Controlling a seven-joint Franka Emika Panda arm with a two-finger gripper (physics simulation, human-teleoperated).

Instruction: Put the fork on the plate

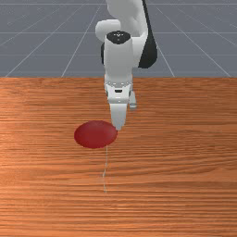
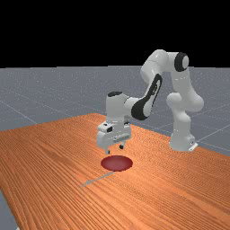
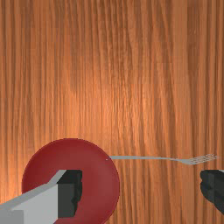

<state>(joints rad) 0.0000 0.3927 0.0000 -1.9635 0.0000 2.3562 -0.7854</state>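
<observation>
1. A grey, line-marked floor (image 2: 40, 92) is extending behind the table (image 1: 185, 162), whose orange-brown wood is carrying the task's things under a black background.
2. The Panda arm (image 2: 152, 83) is reaching from the far view's right, its pincer (image 2: 114, 149) hanging above the table near the red plate (image 2: 117, 163). The pincer is standing widely spread, with nothing pinched.
3. The fork (image 3: 151, 158) is lying on the table beyond the plate, as reckoned from the arm's base. Its handle end is meeting the plate's rim; whether the two are touching is not certain. Its tines (image 3: 204, 159) are pointing away from the plate.
4. Key relation: the fork's long axis is running nearly parallel to the line joining the two fingertips, and is lying to one side of that line. In the front view it is extending toward the camera, left of the pincer.
5. Judgement: the task is standing at its approach stage. The coming move is probably calling for about a quarter turn, a sideways shift onto the handle and a descent; the thin handle is likely offering little to grip, and the nearby rim is risking a collision.
</observation>
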